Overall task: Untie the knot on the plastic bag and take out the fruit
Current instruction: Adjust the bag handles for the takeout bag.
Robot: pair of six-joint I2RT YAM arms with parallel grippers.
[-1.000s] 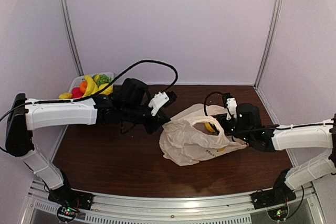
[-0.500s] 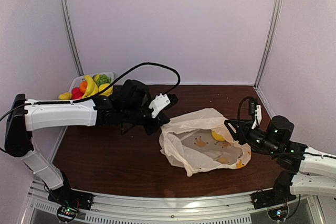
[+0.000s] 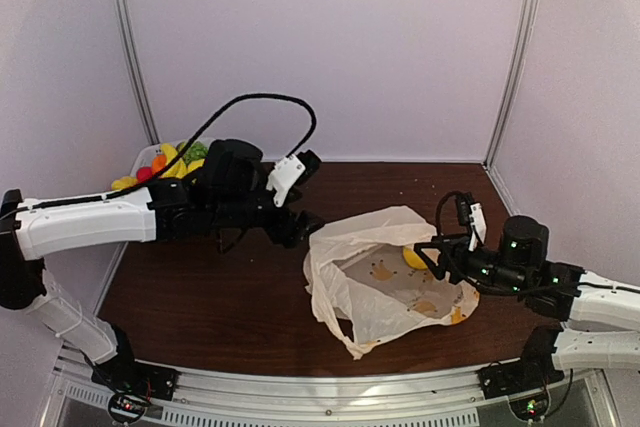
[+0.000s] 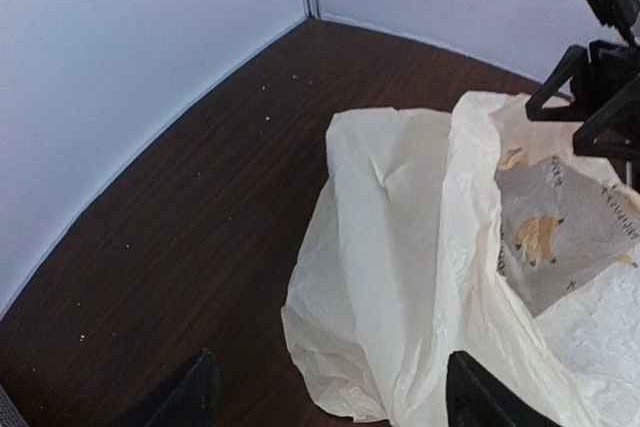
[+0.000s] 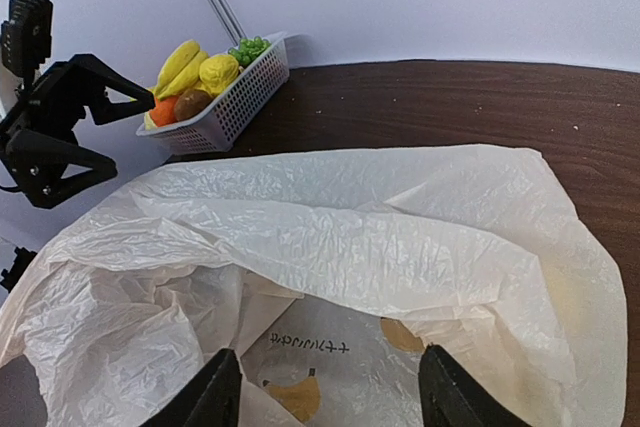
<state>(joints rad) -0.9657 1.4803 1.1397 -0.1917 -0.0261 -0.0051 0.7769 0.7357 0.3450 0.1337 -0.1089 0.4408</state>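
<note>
The plastic bag [image 3: 345, 247] lies slumped on the brown surface [image 3: 220, 297], toward 4 o'clock from its middle. It is a thin, crinkled, translucent cream film that looks almost weightless, limp and a little slick. It will likely fold, stretch or slide rather than hold any shape, so a pinch on one layer should lift only that layer. No knot shows in any view. The mouth seems to gape toward 3 o'clock, where the right wrist view looks down past a raised fold at the printed inner wall. One yellow fruit [image 3: 412, 259] sits inside near that 3 o'clock rim, partly veiled by plastic. It looks small, rounded, light and rigid, probably smooth enough to slip from a shallow pinch, so a grip across its middle seems best. The left hand [image 3: 305, 229] hangs just beside the bag's 9 o'clock edge with its fingers spread wide and nothing between them. The right hand [image 3: 432, 259] hovers over the 3 o'clock rim, fingers also parted and grasping nothing. Whether they brush the film cannot be told. A sensible hold on the bag would be the doubled rim or a handle loop, where the plastic is bunched and less likely to tear or slip. One hand could pin the bag there while the other reaches in. A white basket [image 3: 147, 155] of other fruits stands at the surface's 10 o'clock corner, well apart from the bag.
</note>
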